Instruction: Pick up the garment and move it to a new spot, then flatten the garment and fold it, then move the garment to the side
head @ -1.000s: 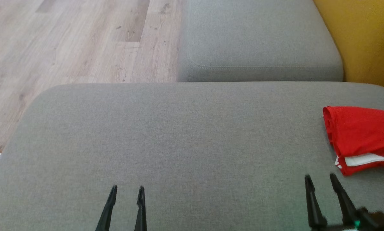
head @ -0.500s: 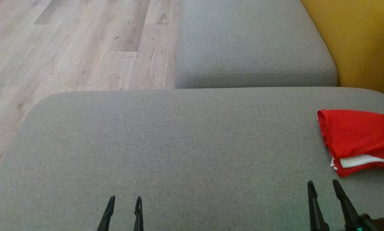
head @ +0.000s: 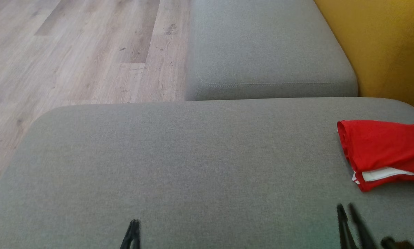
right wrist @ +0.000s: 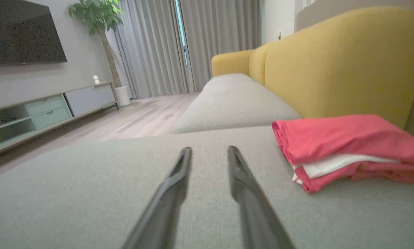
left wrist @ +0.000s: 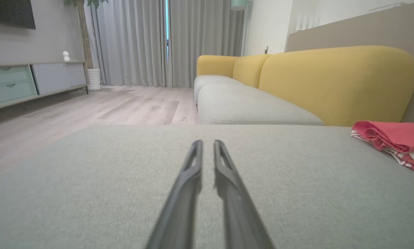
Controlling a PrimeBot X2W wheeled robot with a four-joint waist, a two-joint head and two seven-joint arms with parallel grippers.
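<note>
The garment (head: pixel 383 148) is a folded red piece with a white layer showing at its edge. It lies at the right end of the big grey cushion (head: pixel 193 155), near the yellow sofa back. It also shows in the left wrist view, garment (left wrist: pixel 393 136), and close ahead to the right in the right wrist view, garment (right wrist: pixel 341 141). My left gripper (head: pixel 134 224) is low at the cushion's front with its fingers drawn together on nothing; left gripper (left wrist: pixel 207 143) shows only a sliver between them. My right gripper (head: pixel 346 208) sits just in front of the garment, apart from it, still narrowly open; right gripper (right wrist: pixel 208 150) is empty.
A second grey seat cushion (head: pixel 269 52) lies beyond the first, with the yellow backrest (head: pixel 383 45) along the right. Wooden floor (head: pixel 72 52) runs to the left. A TV cabinet (right wrist: pixel 37 110), a potted plant (right wrist: pixel 96 14) and curtains (left wrist: pixel 141 41) stand farther off.
Both grippers have narrowed from wide open, the left almost fully, and have slid lower in the head view. The camera has shifted a little. The garment has stayed put.
</note>
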